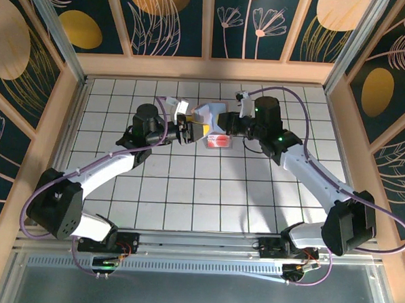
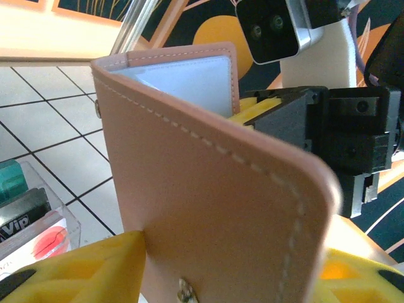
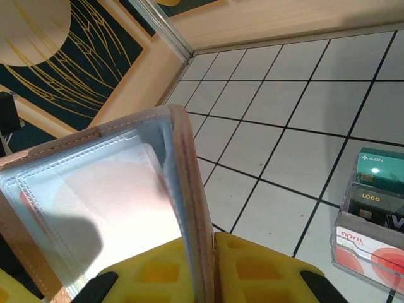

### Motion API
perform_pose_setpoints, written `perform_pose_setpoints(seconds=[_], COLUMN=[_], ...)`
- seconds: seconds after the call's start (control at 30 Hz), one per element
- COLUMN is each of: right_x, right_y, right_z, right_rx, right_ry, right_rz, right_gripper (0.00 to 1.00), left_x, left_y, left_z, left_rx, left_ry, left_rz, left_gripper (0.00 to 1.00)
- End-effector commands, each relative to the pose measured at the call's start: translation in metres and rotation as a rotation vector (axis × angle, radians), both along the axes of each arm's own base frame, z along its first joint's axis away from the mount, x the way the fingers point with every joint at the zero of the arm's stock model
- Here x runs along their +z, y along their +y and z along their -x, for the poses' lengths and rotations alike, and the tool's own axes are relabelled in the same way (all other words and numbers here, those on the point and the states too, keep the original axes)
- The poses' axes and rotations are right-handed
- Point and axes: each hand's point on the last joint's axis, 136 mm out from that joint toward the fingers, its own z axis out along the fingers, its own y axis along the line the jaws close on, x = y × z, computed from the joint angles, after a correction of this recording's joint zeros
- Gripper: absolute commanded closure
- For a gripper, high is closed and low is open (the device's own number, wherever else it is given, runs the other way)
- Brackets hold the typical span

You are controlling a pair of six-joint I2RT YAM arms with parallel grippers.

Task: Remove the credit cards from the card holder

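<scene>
The card holder [image 1: 208,116], tan-pink outside and blue-grey inside, is held up half open between both arms above the tiles. My right gripper [image 3: 214,243] is shut on one flap, which is pinched edge-on between its yellow fingers [image 3: 265,265]. Inside that flap's clear sleeve [image 3: 107,202] sits a pale card with a faint red spot. The other flap's stitched outer face [image 2: 208,189] passes between the yellow fingers [image 2: 82,271] of my left gripper [image 2: 233,265], whose jaws stand apart, open. In the top view my left gripper [image 1: 188,132] and right gripper [image 1: 225,125] face each other.
A clear plastic stand [image 3: 344,255] on the tiles below the holder carries a teal card [image 3: 379,169], a black one and a white-red one; from above the stand [image 1: 218,141] sits just in front of the holder. Wooden walls border the tiled floor [image 1: 187,191].
</scene>
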Motion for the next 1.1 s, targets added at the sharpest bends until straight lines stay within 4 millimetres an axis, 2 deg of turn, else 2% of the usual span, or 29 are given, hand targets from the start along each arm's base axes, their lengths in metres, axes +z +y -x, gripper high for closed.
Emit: perform_pose_setpoints(seconds=[0.0,0.2,0.5,0.63,0.93,1.07], right_x=[0.0220,0.0233,0.0237,0.0240,0.0214,0.0197], right_y=[-0.0023,-0.0049,-0.0082,-0.0062,-0.0056,-0.0030], right_z=[0.0028,0.0038,0.0064,0.0086,0.0087,0.0098], right_rx=[0.005,-0.004,-0.009,0.006,0.013,0.031], right_ry=[-0.055,-0.057,-0.060,-0.060,-0.054,-0.051], right_rz=[-0.063,-0.064,-0.063,-0.071,-0.070,-0.072], right_gripper=[1.00,1.00,1.00,1.00,1.00,0.90], left_x=[0.0180,0.0163,0.0194,0.0195,0.0210,0.0210], left_y=[-0.0014,-0.0001,0.0016,0.0016,0.0015,0.0012], left_z=[0.0102,0.0102,0.0120,0.0121,0.0136,0.0132], left_rx=[-0.034,-0.028,-0.022,-0.024,-0.030,-0.031], left_ry=[-0.070,-0.070,-0.085,-0.088,-0.095,-0.097], left_rz=[0.030,0.021,0.021,0.022,0.025,0.026], left_gripper=[0.52,0.56,0.67,0.76,0.85,0.89])
